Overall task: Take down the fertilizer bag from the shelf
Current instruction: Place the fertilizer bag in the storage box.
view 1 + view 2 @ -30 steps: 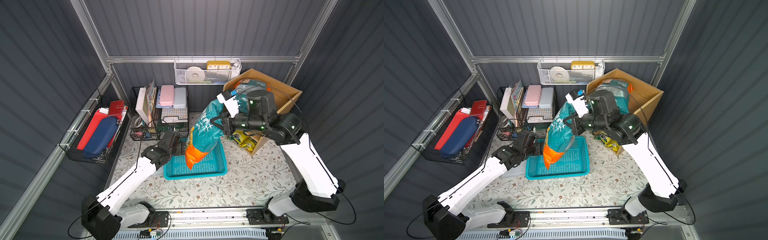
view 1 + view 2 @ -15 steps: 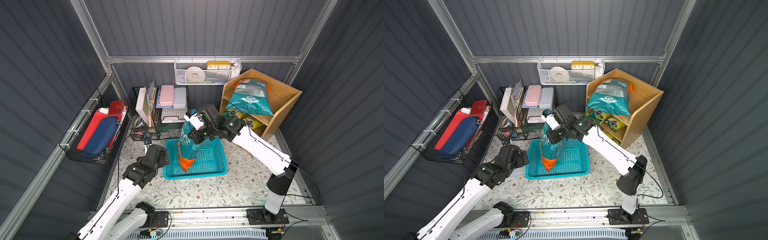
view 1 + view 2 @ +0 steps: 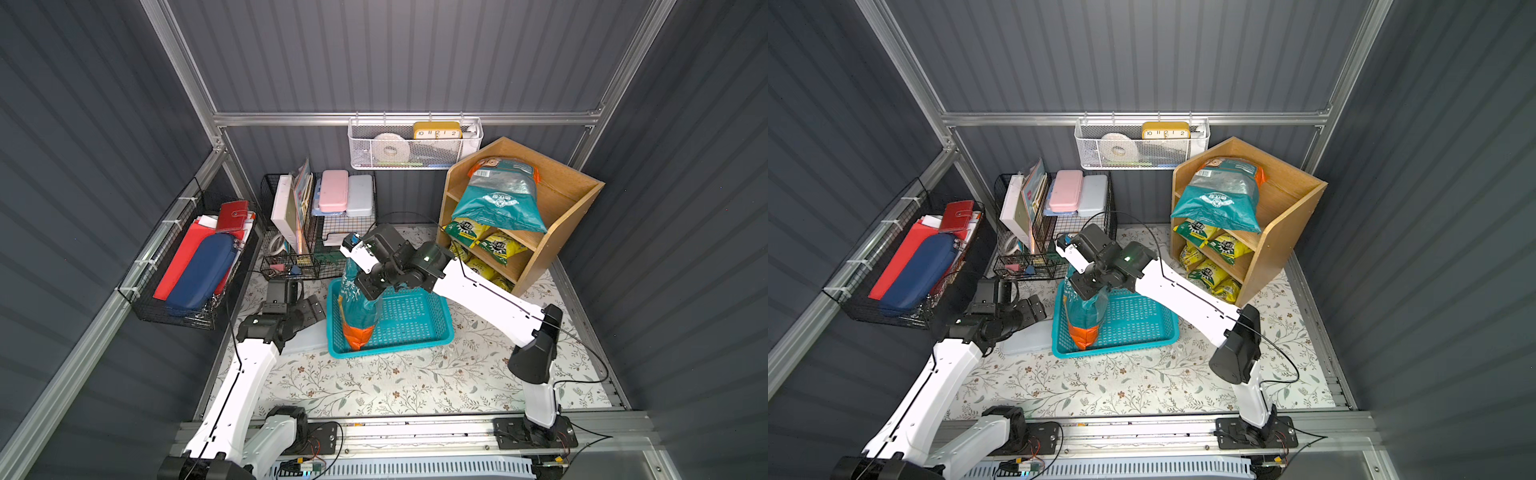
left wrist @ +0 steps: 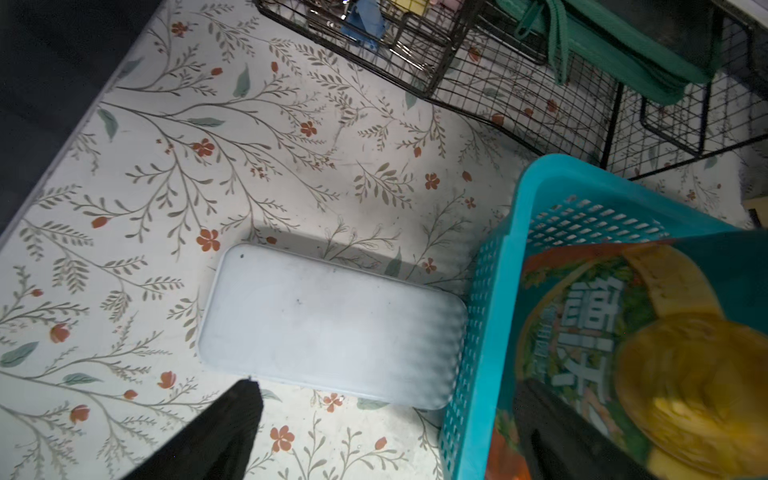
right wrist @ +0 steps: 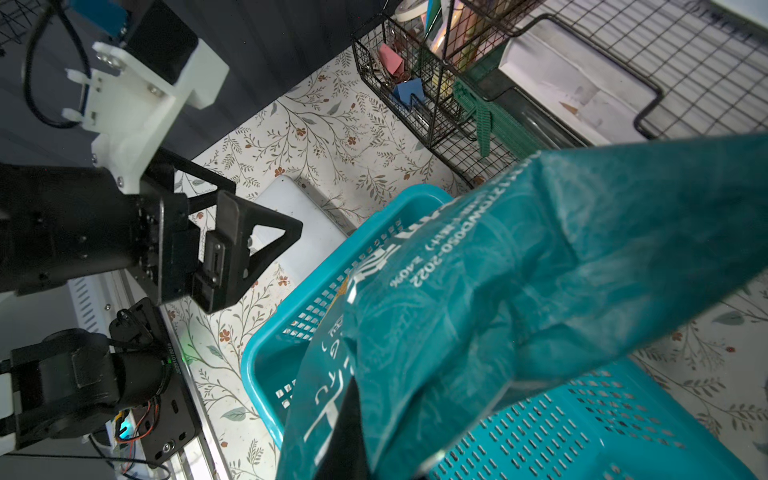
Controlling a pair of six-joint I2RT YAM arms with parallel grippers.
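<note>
Right wrist view: crinkled teal fertilizer bag (image 5: pixel 540 270) clamped by right end effector (image 3: pixel 369 286); left end effector (image 5: pixel 268 205) spread.

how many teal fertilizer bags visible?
2. One bag on the shelf, top tier; other bag upright in the teal basket, held by right claw. Others may be hidden.

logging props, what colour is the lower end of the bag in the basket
Orange, below a teal body; the bag shows it best in a top view.

Bag (image 3: pixel 359 307) upright in the basket (image 3: pixel 415 347), shelf (image 3: pixel 577 195) back to its right, wire rack (image 3: pixel 328 232) just behind, flat lid (image 3: pixel 307 340) just beside the basket's left wall.
</note>
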